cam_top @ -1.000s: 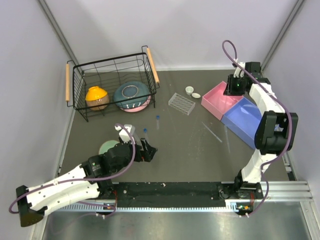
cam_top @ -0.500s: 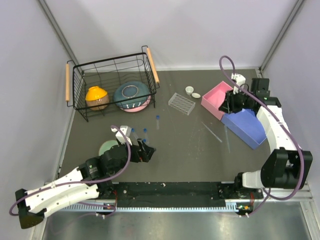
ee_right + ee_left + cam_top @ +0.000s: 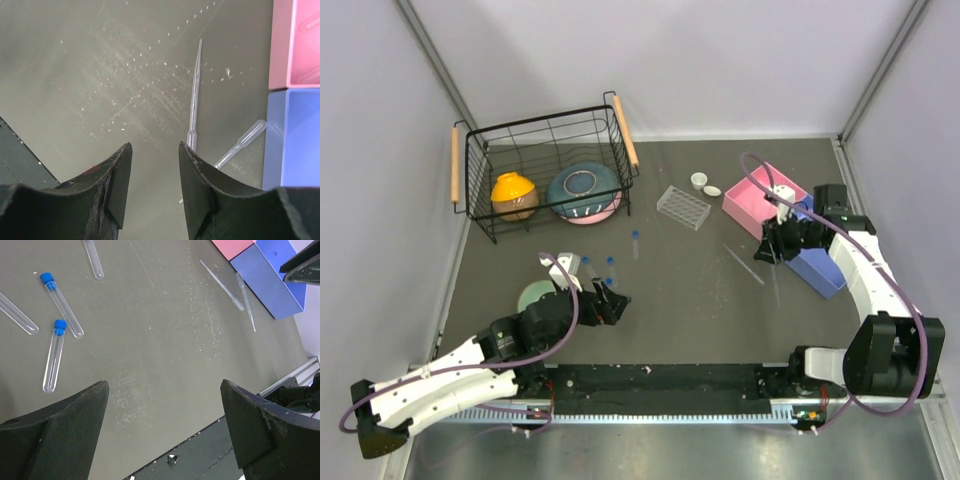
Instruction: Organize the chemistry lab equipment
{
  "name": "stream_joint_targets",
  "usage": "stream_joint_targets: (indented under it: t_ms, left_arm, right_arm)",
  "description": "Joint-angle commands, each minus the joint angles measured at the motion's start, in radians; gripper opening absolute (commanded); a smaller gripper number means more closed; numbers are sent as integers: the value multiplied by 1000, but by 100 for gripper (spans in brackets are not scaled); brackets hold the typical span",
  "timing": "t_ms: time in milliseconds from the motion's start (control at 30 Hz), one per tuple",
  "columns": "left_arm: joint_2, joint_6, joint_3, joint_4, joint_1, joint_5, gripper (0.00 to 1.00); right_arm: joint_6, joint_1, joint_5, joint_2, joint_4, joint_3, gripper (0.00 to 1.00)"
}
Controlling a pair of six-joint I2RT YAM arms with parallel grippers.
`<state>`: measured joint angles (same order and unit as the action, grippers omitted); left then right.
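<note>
**A:** Two hands in view. Which one has the step?

**B:** The right hand (image 3: pixel 155 147), as I judge it. Its fingers are parted with nothing between them, over bare counter (image 3: pixel 75 70). One pipette (image 3: pixel 196 85) lies just ahead, at the centre of the right wrist view, with its thin tip toward the top of the frame.

**A:** How should it take that?

**B:** Move forward until the fingers straddle the stem, and turn so they close across it rather than along it. Go low, since it lies flat. Pinch the thicker part by the bulb, because the thin tip would likely bend or slip. Squeeze gently, as it looks like soft plastic.

**A:** And the other hand?

**B:** The left hand (image 3: pixel 164 384) is spread wide and empty, well above the counter. The tubes (image 3: pixel 62 305) lie at the upper left of its view.

**A:** Count everything.

**B:** Four tubes there: two show blue caps and two are cut off by the frame edge. Two pipettes lie on the counter. The second pipette (image 3: pixel 240 142) is just beside the blue tray (image 3: pixel 295 150) at lower right, perhaps touching it. Something clear lies in the pink tray (image 3: pixel 295 50); I cannot tell what. In the top view, two white cups (image 3: pixel 699 181) and one rack (image 3: pixel 683 207) sit at upper centre, well apart from both hands.
</note>
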<state>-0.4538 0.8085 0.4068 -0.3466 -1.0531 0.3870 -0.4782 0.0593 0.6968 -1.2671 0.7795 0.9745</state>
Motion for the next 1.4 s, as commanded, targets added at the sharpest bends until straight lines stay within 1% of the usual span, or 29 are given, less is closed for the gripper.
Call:
stream_joint_targets:
  t_ms: [0,67,100,200,267,333,500,700,933,1133,1233,1300,1333,1367]
  left_arm:
    - [9,9,-11,27,1,15,99]
    - [6,9,-13,29,2,15,99]
    - [6,11,-13,32,2,13,99]
    - [3,12,-16,35,2,12,99]
    - [4,14,-17,35,2,10,99]
    - [3,14,-17,35,1,10,99]
    - [7,15,-17,29,2,13,99]
    - [7,20,-20,28,2,18,99]
    - [9,21,-22,24,2,21,99]
    - [12,23,-25,27,2,23,99]
    - [12,21,-25,28,2,23,99]
    - [12,21,-25,28,2,23,99]
    - [12,21,-25,29,2,23,99]
    - [13,21,-25,29,1,23,99]
  right_arm:
    - [-69,-38,-121,52,14,-46,43]
    - [-66,-47,-167,57,4,-75,44]
    - [-54,-55,-218,58,-20,-85,44]
    - [-31,-55,-295,66,-75,-132,44]
    - [-19,-55,-325,66,-101,-163,44]
    - [-4,-84,-367,60,-143,-180,44]
    - [52,-88,-485,5,-227,-227,44]
    - [92,-90,-549,-69,-279,-232,44]
    - [115,-90,-554,-147,-283,-226,43]
    - [124,-90,-553,-173,-276,-226,35]
    - [127,-90,-559,-196,-269,-223,28]
    - [130,-90,-560,-207,-266,-220,25]
    - [133,-90,-560,-209,-263,-220,22]
    - [136,-88,-563,-212,-263,-217,21]
